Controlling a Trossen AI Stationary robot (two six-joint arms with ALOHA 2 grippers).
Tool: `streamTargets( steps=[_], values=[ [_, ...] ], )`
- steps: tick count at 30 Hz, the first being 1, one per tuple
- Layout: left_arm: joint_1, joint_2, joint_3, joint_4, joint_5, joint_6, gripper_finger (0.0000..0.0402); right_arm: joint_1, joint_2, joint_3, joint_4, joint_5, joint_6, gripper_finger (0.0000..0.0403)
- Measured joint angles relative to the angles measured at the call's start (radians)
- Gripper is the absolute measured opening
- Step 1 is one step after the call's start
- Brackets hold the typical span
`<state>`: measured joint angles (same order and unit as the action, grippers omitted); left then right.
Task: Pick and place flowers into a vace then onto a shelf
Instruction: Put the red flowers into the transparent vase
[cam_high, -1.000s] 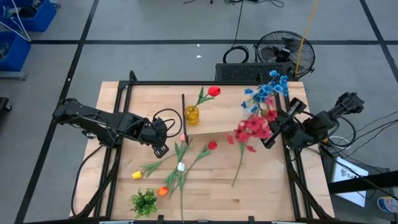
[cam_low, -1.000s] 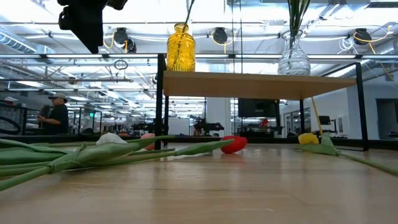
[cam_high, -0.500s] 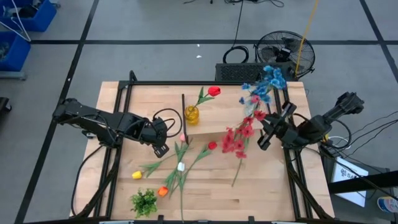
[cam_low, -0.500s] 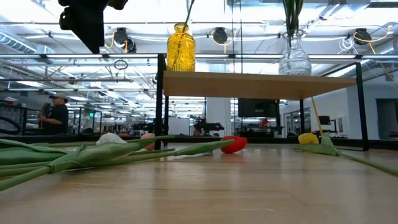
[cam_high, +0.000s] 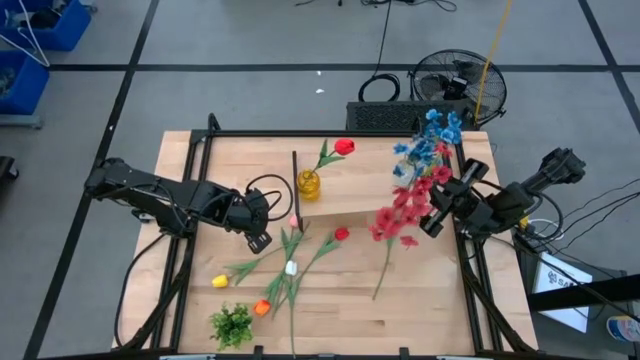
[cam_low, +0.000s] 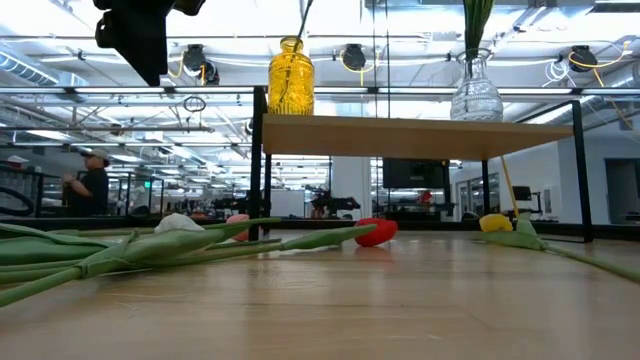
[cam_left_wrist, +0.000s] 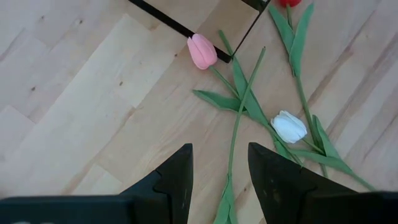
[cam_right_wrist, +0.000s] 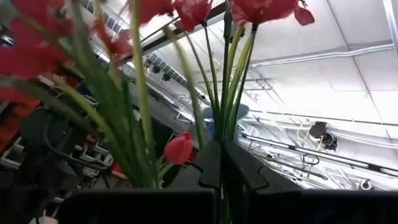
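The right tool (cam_high: 437, 212) is at the right end of the shelf (cam_high: 345, 203), its jaws fully closed around green stems in the right wrist view. In the high view the red spray (cam_high: 398, 212) and the blue blossoms (cam_high: 432, 140) fan out beside this tool. In the low view a clear glass vase (cam_low: 476, 95) with green stems in it stands on the right part of the shelf, and a yellow vase (cam_low: 290, 78) stands on its left part. The yellow vase holds one red tulip (cam_high: 344, 147) on a long stem.

The left tool (cam_left_wrist: 219, 180) hovers over the tabletop (cam_high: 440, 310) just left of the loose flowers, jaws moderately apart and gripping nothing. Its wrist view shows a pink tulip (cam_left_wrist: 202, 51) touching the shelf's black base bar, a white tulip (cam_left_wrist: 289, 127) near it, and crossed green stems between them.

Lying loose on the tabletop: another red tulip (cam_high: 341, 234), a yellow tulip (cam_high: 220, 282), an orange tulip (cam_high: 262, 308) and a green leafy clump (cam_high: 231, 323) near the front edge.

A person (cam_low: 92, 182) stands in the room beyond the tabletop.
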<state>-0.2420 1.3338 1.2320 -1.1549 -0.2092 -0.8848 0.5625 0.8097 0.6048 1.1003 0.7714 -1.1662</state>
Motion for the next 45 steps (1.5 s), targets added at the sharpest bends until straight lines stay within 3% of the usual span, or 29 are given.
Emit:
streamTargets(
  steps=[5,12,21,31,36,41,45],
  values=[
    [0.0,0.0,0.0,0.0,0.0,0.0,0.0156,0.0,0.0,-0.001,-0.002,0.173,0.024,0.0],
    [0.0,0.0,0.0,0.0,-0.001,-0.001,0.0156,0.0,0.0,-0.038,-0.002,0.239,0.044,0.0002],
    [0.0,0.0,0.0,0.0,-0.001,-0.013,0.0156,0.0,0.0,-0.04,0.002,0.488,0.106,0.0058],
    [0.0,0.0,0.0,0.0,-0.001,-0.011,0.0156,0.0,-0.003,-0.04,0.029,0.485,0.003,0.0126],
    [0.0,0.0,0.0,0.0,-0.001,-0.012,0.0156,0.001,-0.003,-0.04,0.029,0.497,0.019,0.0134],
    [0.0,0.0,0.0,0.0,-0.002,-0.012,0.0156,0.003,-0.002,-0.04,0.014,0.647,0.041,0.0131],
    [0.0,0.0,0.0,0.0,-0.002,-0.01,0.0156,0.003,-0.002,-0.04,0.005,0.653,0.074,0.0131]
  ],
)
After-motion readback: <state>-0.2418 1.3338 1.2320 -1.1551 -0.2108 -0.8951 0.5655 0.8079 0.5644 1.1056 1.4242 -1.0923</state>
